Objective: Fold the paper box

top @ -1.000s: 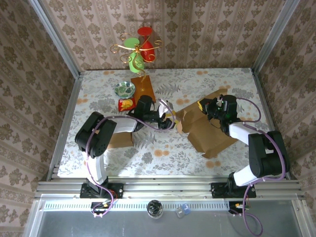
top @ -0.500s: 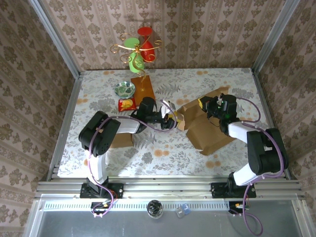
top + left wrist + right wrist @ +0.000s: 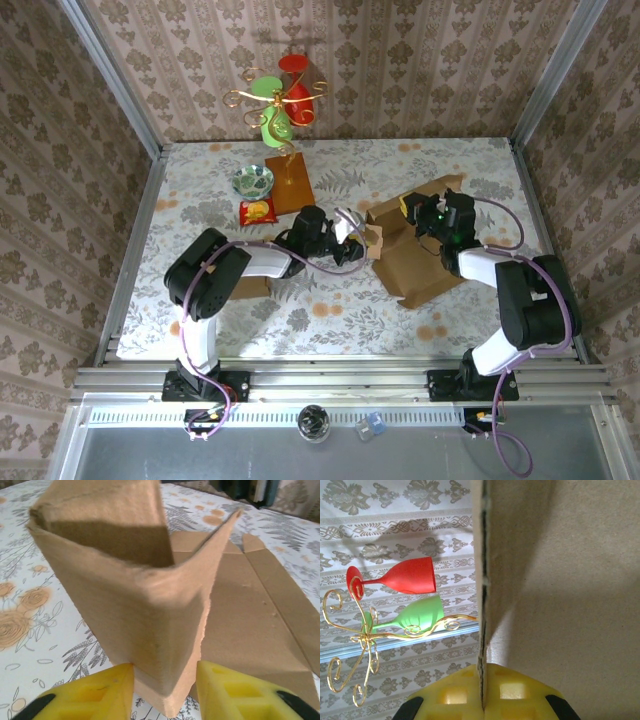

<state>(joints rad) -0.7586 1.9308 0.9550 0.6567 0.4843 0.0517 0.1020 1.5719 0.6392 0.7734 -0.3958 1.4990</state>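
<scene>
Left pincer (image 3: 165, 692) narrowed around a folded corner of the paper box (image 3: 125, 575). Wrist cam shows its two yellow fingers (image 3: 95, 695) on either side of the doubled cardboard's lower edge, not yet clamping it. The folded part stands upright as an open-topped, V-shaped pocket. Behind it the rest of the sheet lies flat on the table (image 3: 30, 605), w/ creases and a small tab visible. Finger bases are cut off by the frame's bottom edge.

Right pincer (image 3: 482, 697) is clamped on a raised box panel, seen edge-on. The cardboard edge runs straight down into the yellow pads (image 3: 535, 695), w/ no gap visible. The panel blocks the right half of that view, and how far the pads reach along it can't be told.

From the top cam, the left pincer (image 3: 365, 245) sits at the box's left edge and the right pincer (image 3: 422, 215) at its far edge. The box (image 3: 425, 270) lies mostly flat on the floral table (image 3: 330, 320), one flap tilted up at its far right corner.

Left of the box are a red packet (image 3: 257, 210), a patterned bowl (image 3: 254, 180) and a brown board (image 3: 290, 180). Beyond those, far-left of the box, a gold wire stand (image 3: 283, 100) carries a red glass (image 3: 405, 575) and a green glass (image 3: 417, 617). A cardboard scrap (image 3: 245, 285), also left of the box, is partly hidden under the left arm, shape unclear.
</scene>
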